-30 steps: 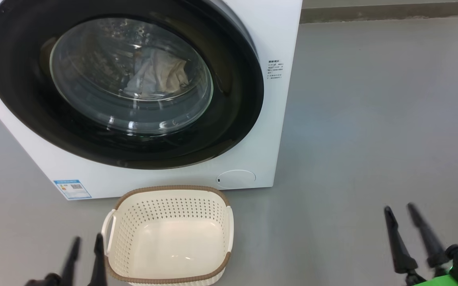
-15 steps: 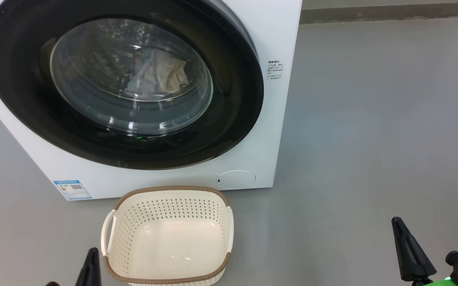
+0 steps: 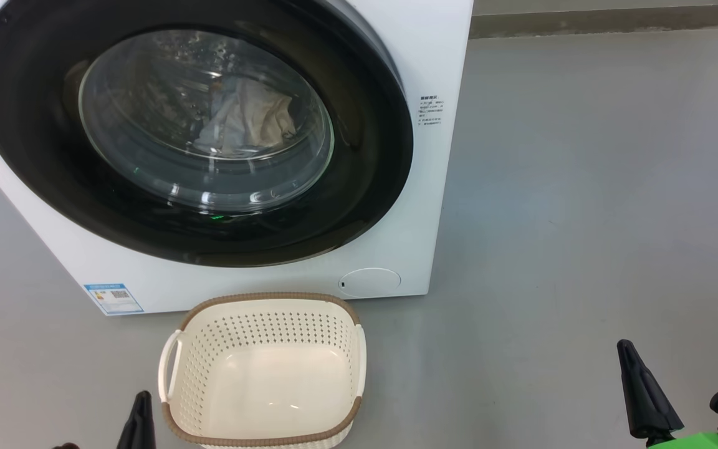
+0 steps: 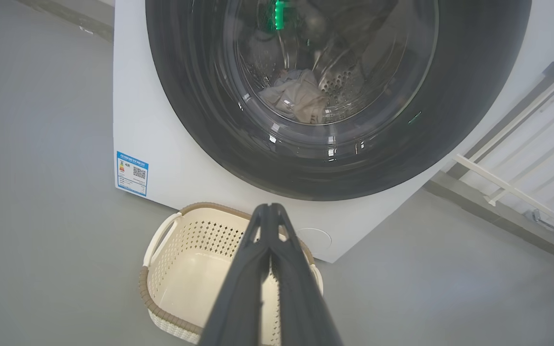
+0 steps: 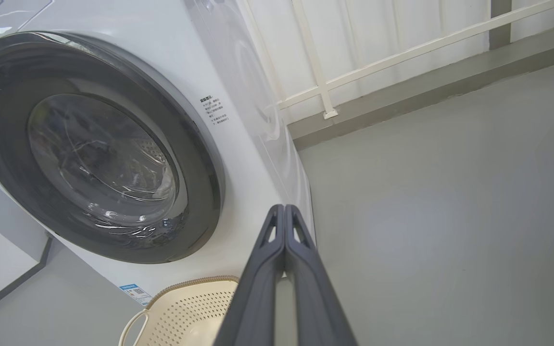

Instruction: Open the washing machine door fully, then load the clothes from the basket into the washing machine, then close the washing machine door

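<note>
Looks done, with washing machine door (image 3: 147, 125) shut over the clothes (image 3: 253, 118) and basket (image 3: 265, 296) empty in front. Shows left pincer (image 3: 143, 399) and right pincer (image 3: 626, 348) pressed together, empty; calls only for a closure check.

White washing machine (image 3: 440, 50), washing machine door (image 3: 371, 187) rimmed glossy black; cream basket (image 3: 265, 325) with rows of small holes and a brown woven-look rim; blue label (image 3: 113, 297); plain grey floor (image 3: 583, 218)

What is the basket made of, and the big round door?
The basket looks like cream plastic, smooth with punched holes; its brown rim looks woven, probably moulded. The door seems glossy black plastic around clear glass: it mirrors lights and shows clothes inside.
</note>
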Controlling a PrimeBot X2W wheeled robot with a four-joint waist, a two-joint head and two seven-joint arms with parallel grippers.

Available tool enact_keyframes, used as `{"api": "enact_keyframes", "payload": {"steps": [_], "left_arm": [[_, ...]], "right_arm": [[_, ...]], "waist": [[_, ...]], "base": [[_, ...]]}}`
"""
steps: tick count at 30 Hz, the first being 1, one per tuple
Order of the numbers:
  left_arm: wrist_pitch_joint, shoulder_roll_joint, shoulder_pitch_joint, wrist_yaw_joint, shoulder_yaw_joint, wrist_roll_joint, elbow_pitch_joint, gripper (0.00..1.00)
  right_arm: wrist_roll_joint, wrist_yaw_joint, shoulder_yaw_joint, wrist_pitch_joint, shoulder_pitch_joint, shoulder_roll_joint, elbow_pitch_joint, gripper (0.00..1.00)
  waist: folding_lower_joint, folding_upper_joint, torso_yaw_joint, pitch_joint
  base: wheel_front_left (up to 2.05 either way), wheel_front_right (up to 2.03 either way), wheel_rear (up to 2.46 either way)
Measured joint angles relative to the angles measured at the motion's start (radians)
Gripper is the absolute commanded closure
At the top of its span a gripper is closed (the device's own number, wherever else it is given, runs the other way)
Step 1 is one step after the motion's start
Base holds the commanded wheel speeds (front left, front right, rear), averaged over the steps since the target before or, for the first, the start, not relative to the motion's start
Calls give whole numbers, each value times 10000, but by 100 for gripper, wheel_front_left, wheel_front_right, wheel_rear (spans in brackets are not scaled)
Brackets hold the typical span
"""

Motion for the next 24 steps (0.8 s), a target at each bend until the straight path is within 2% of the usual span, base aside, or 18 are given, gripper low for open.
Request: {"api": "enact_keyframes", "payload": {"steps": [24], "left_arm": [[631, 128, -417, 8, 27, -2744, 176, 100]], "right_arm": [[2823, -2, -10, 640, -367, 10, 458, 100]], "waist": [[0, 0, -8, -33]], "base": [[0, 0, 0]]}}
